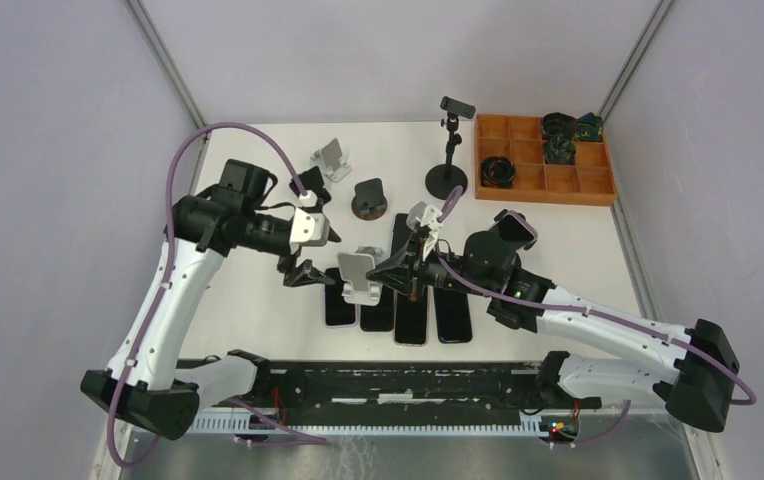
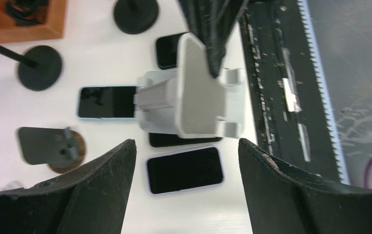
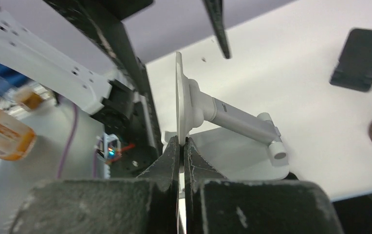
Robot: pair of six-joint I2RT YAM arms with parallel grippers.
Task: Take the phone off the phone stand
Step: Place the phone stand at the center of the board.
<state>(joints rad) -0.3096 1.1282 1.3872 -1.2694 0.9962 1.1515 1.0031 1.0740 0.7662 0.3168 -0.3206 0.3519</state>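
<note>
The white phone stand (image 1: 358, 276) is held up above mid-table, over several dark phones lying flat (image 1: 411, 316). In the left wrist view the stand's ribbed cradle (image 2: 198, 92) shows no phone on it. My right gripper (image 1: 392, 272) is shut on the thin edge of the stand's plate (image 3: 178, 97), its fingertips (image 3: 172, 151) pinching it. My left gripper (image 1: 303, 268) is open and empty, hovering just left of the stand. Between its fingers (image 2: 101, 185) a black phone (image 2: 184, 169) lies flat on the table. A light-blue-cased phone (image 2: 107, 102) lies behind the stand.
Other empty stands sit behind: a white one (image 1: 330, 158), a black one on a brown disc (image 1: 369, 198) and a tall black clamp stand (image 1: 448, 150). A wooden compartment tray (image 1: 543, 185) is at the back right. A black rail (image 1: 398, 385) runs along the near edge.
</note>
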